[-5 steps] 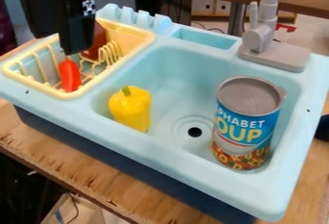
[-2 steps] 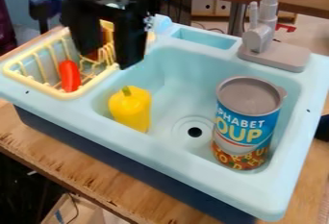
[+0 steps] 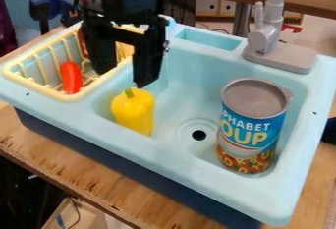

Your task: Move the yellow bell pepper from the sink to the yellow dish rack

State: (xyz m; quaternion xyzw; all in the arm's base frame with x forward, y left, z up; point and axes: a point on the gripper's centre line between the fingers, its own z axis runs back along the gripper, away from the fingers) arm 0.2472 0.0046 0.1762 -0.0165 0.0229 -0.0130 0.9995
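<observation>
Open claw (image 3: 122, 78) hangs by the yellow pepper (image 3: 133, 112)

The wooden surface (image 3: 128, 196) carries the pale blue sink (image 3: 197, 176), whose lower body is dark blue. Over the sink, toward the view's upper left, hangs the black claw, its two fingers spread wide and pointing down, with nothing gripped between them. One finger is in front of the cream rack (image 3: 39, 88); the other is over the basin's near-left part, its tip just above the pepper's stem in the view. Whether tip and stem touch, I cannot tell.

The rack is set in the sink's left end. Toward the view's upper right, the grey faucet (image 3: 279, 56) rises from the sink's back rim. Below it, the soup can (image 3: 250, 127) stands upright in the basin, well apart from the claw.

The pepper is in the basin's left part, stem up, near the rack. Smaller still, a long red piece (image 3: 71, 77) lies in the rack, and the round drain (image 3: 199, 135) sits between pepper and can.
</observation>
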